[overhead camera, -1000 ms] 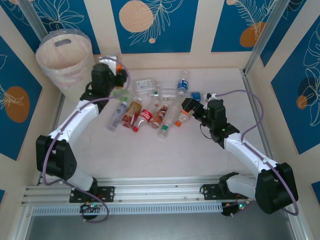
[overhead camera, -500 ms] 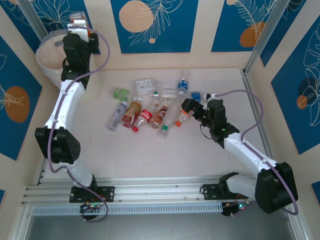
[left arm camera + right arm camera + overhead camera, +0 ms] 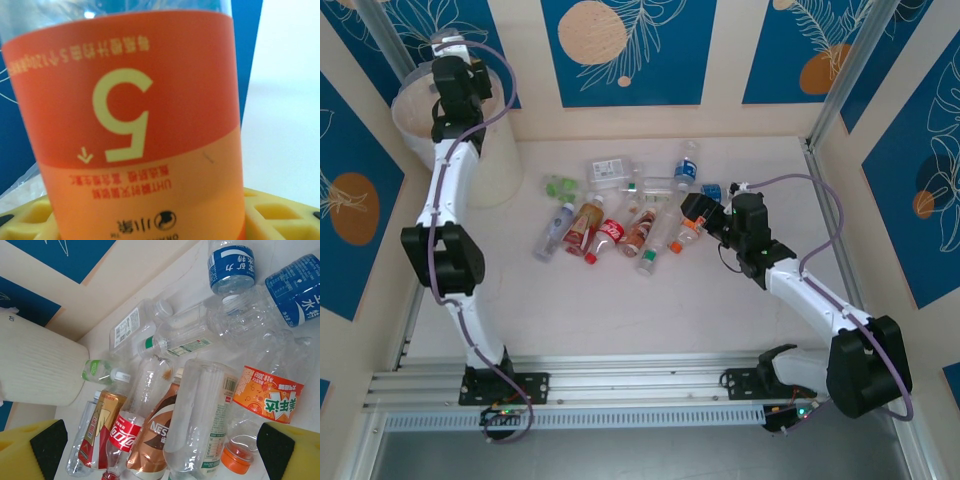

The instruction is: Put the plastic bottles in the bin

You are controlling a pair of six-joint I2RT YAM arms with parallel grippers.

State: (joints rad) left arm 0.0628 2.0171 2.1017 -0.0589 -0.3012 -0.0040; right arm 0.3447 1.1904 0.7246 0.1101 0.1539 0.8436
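Bottles [image 3: 610,230] lie in a loose heap in the middle of the table [image 3: 620,310], close to the bin [image 3: 492,165], which stands in the far left corner.

In the top view the left arm is stretched upward and the left gripper [image 3: 450,55] hangs over the opening of the bin. From that distance it is hard to see what it carries. The left wrist view answers this: an orange-labelled bottle [image 3: 135,125] sits very close between the yellow pads [image 3: 280,212], and the jaws are partly closed and grip it. A large white "5" is printed upside down on the label.

The right gripper [image 3: 692,212] is well above the table at the right edge of the heap, near an orange-capped bottle [image 3: 684,233]. The right wrist view shows its two pads far apart at the lower corners, with nothing gripped between them. This view also makes the labels readable: a red cola bottle [image 3: 122,432], a brown coffee bottle [image 3: 155,440] touching it, and two blue-labelled bottles [image 3: 230,265] at the far side. The ribbed cream wall of the bin appears at its left edge.
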